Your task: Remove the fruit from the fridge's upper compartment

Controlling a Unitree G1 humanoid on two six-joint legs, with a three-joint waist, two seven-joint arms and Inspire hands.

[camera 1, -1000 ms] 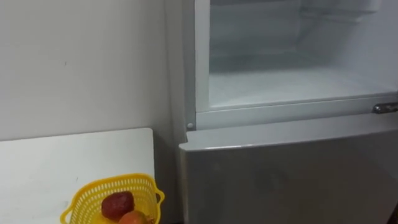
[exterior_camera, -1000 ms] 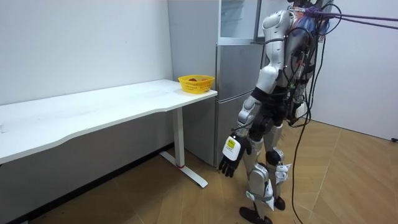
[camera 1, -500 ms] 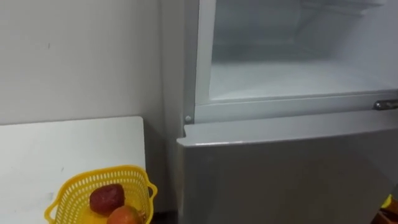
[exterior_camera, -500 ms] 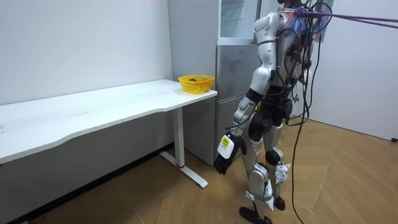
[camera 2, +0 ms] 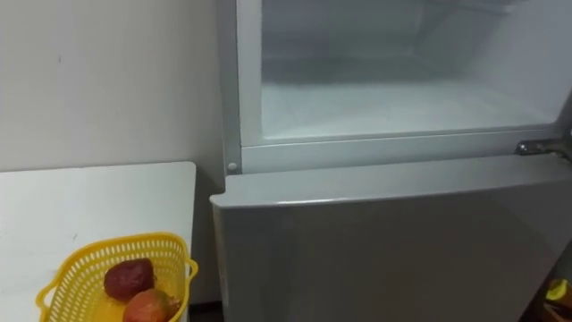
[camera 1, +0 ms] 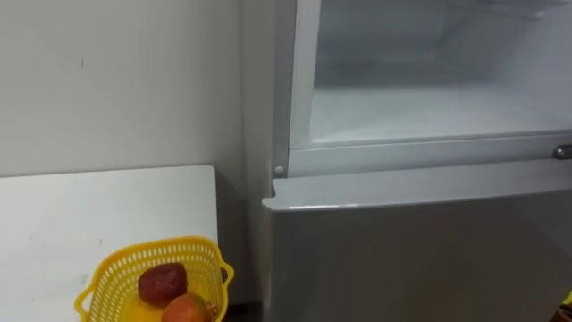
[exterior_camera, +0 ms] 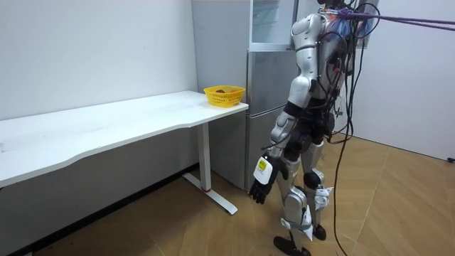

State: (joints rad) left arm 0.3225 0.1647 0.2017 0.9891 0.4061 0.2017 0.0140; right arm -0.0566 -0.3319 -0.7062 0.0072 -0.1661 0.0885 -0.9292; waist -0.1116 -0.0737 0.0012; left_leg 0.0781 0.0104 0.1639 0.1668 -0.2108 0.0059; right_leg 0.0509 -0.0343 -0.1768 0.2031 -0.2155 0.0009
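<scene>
Robot standing upright on the wooden floor (exterior_camera: 178, 227) in front of the fridge (exterior_camera: 266, 107), seen from behind and to one side in the room view. The left hand (exterior_camera: 261, 186) hangs beside the thigh at the end of a lowered arm, its fingers loose and pointing downward, with nothing in its grasp. The upper fridge compartment (camera 1: 429, 107), the task's target, lies ahead of and well above this hand; it stands open to the head camera, showing a white interior floor, a back wall and a pale frame. What is to be taken from it cannot be told. The lower fridge door (camera 1: 411, 250), grey and shut, sits directly beneath the compartment, ahead of the hand and nearer its height. A small metal fitting (camera 1: 563, 151) sits on the frame at the compartment's right end, on the side far from the hand. The white worktop (camera 1: 71, 215) extends to the left of the hand and above it, its end just beside the fridge with a narrow gap between. The yellow basket (camera 1: 107, 286) rests on the worktop corner nearest the fridge, up and forward-left of the hand; it holds a dark red fruit (camera 1: 163, 283) and, touching it on the nearer side, an orange-red fruit (camera 1: 188, 309). A plain white wall (camera 1: 116, 80) rises behind the worktop
</scene>
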